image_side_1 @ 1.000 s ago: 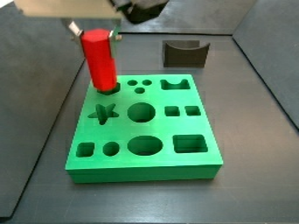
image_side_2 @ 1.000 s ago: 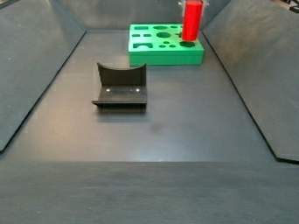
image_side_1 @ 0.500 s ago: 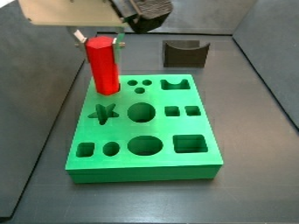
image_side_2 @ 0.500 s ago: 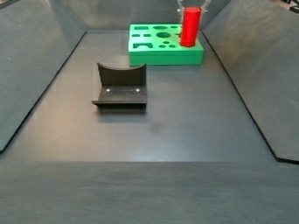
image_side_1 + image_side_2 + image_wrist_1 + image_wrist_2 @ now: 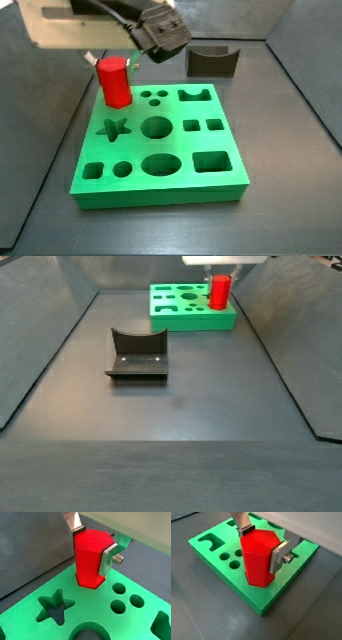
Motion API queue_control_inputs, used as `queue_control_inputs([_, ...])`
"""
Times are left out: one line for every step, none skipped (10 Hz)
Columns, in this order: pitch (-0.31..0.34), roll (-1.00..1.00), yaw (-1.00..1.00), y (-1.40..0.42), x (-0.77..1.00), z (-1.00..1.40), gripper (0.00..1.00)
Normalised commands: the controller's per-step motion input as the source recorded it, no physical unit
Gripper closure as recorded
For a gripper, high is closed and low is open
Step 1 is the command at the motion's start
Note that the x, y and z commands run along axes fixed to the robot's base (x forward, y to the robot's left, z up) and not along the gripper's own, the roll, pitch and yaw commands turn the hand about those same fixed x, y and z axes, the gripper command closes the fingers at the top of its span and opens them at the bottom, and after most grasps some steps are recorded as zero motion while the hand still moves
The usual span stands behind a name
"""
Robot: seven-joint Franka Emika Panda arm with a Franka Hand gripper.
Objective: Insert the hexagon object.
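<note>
The red hexagon peg [image 5: 114, 84] stands upright with its lower end in the hole at a far corner of the green board [image 5: 201, 176]. In one side view it also shows on the board's far left corner. My gripper [image 5: 114, 62] is shut on the peg's top. In both wrist views the silver fingers [image 5: 109, 558] [image 5: 279, 556] press on opposite sides of the peg [image 5: 87, 562] [image 5: 256, 564]. The peg's foot is hidden inside the hole.
The board [image 5: 80, 605] [image 5: 302, 554] has other open holes: a star [image 5: 115, 128], circles, squares and an oval. The dark fixture [image 5: 211, 62] [image 5: 136, 354] stands on the floor apart from the board. Sloped dark walls [image 5: 34, 366] enclose the floor.
The gripper has moved down with the peg. The peg now sits deeper in its hole, so less of it stands above the board.
</note>
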Motion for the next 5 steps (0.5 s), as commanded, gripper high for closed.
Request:
queue_control_inputs([-0.126, 0.04, 0.08, -0.08, -0.04, -1.00, 1.00])
queue_control_inputs([-0.131, -0.03, 0.00, -0.09, 0.00, -0.93, 1.00])
queue_control_inputs([-0.171, -0.21, 0.00, 0.00, 0.00, -0.61, 1.00])
queue_control_inputs([-0.251, -0.07, 0.00, -0.01, 0.00, -0.68, 1.00])
queue_control_inputs([-0.321, 0.03, 0.12, -0.23, -0.07, -0.56, 1.00])
